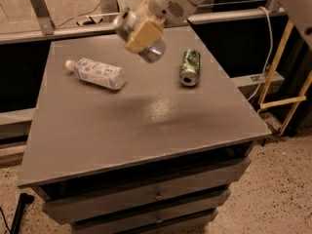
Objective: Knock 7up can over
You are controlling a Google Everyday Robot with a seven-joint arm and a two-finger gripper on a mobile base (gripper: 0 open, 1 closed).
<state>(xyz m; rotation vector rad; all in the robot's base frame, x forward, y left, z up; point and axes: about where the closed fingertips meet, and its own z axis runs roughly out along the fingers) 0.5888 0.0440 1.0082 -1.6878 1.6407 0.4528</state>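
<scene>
7up can (154, 52) hangs tilted in the air above the far half of the grey surface (146, 130), clear of it. Your white arm (175, 1) reaches in from the upper right, and your gripper (142, 33) has its tan fingers (146, 29) clamped around the can's body. A clear bottle (97, 73) lies on its side at left, and a darker green can (190, 67) lies on its side at right.

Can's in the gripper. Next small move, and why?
Probably lower it to the table and release it sideways. The gripper holds the 7up can tilted in midair, above the table between the bottle and the green can.
</scene>
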